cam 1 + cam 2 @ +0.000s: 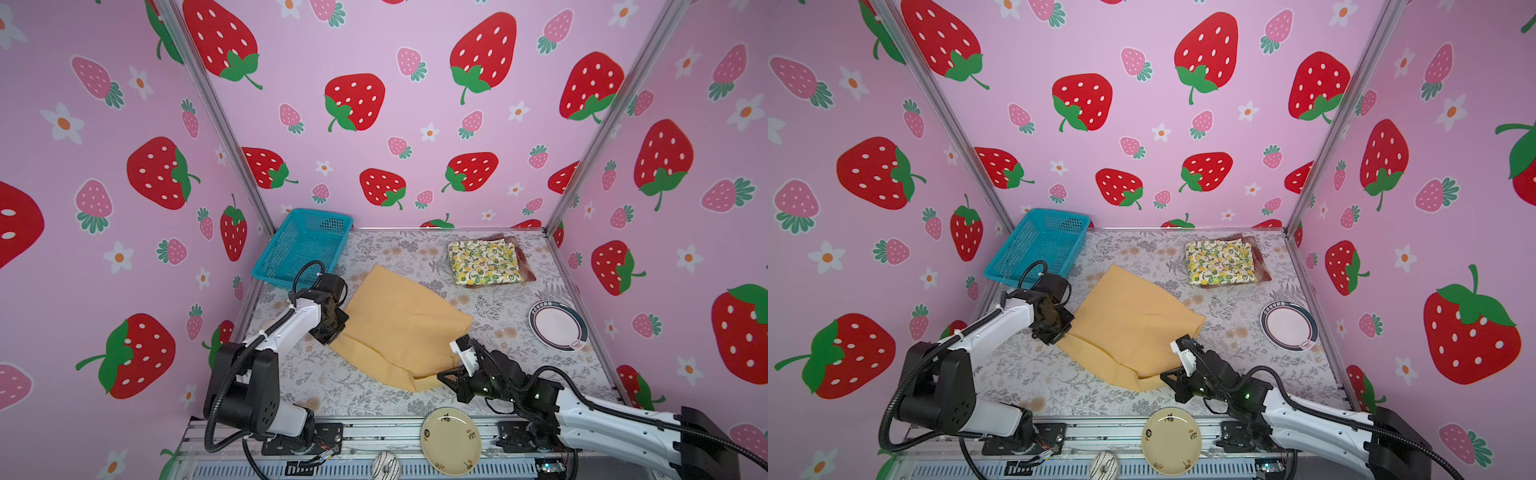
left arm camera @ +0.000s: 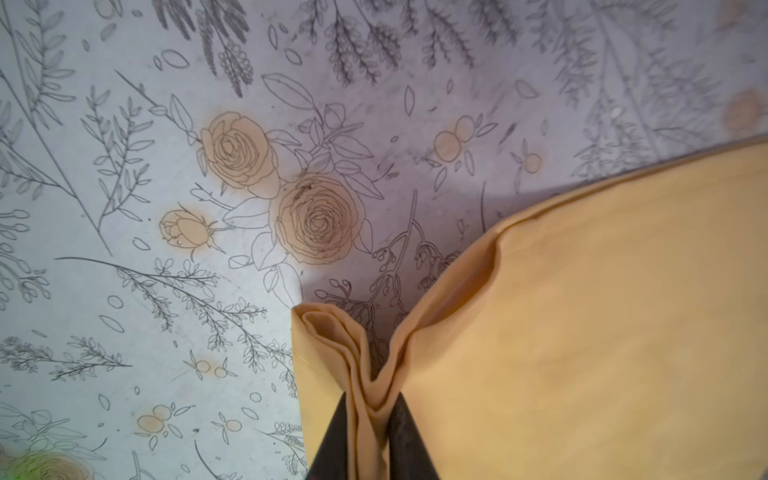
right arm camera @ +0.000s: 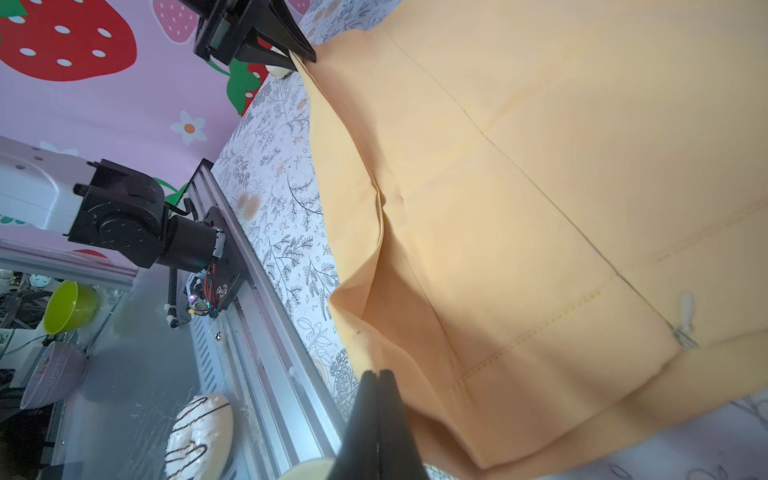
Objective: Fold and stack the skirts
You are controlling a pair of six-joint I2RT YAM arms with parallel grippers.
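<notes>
Both top views: spread rumpled at centre frame on the floral tabletop (image 1: 324,374) (image 1: 1025,374), mustard-yellow skirt (image 1: 399,328) (image 1: 1129,324), gripped at its left edge by the left hand (image 1: 332,334) (image 1: 1060,334) and met at its lower corner by the right hand (image 1: 446,376) (image 1: 1169,376). Folded at upper right of the tabletop, lemon-print skirt (image 1: 484,262) (image 1: 1219,262) stacked on the red plaid skirt (image 1: 527,273) (image 1: 1263,272), well apart from the blue mesh basket (image 1: 303,245) (image 1: 1038,245) at upper left.

Left wrist view: at bottom centre, left hand (image 2: 372,409) nipped tight on a bunched fold of the mustard-yellow skirt (image 2: 582,311), with cloth squeezed between the two black fingers; bare tabletop (image 2: 166,291) across the left of the frame.

Right wrist view: at bottom centre, right hand (image 3: 378,382) fully closed, fingers pressed together against the edge of the mustard-yellow skirt (image 3: 519,208); impossible to tell whether any cloth is caught between them. At top of frame, left hand (image 3: 299,52) clamped on the far edge.
</notes>
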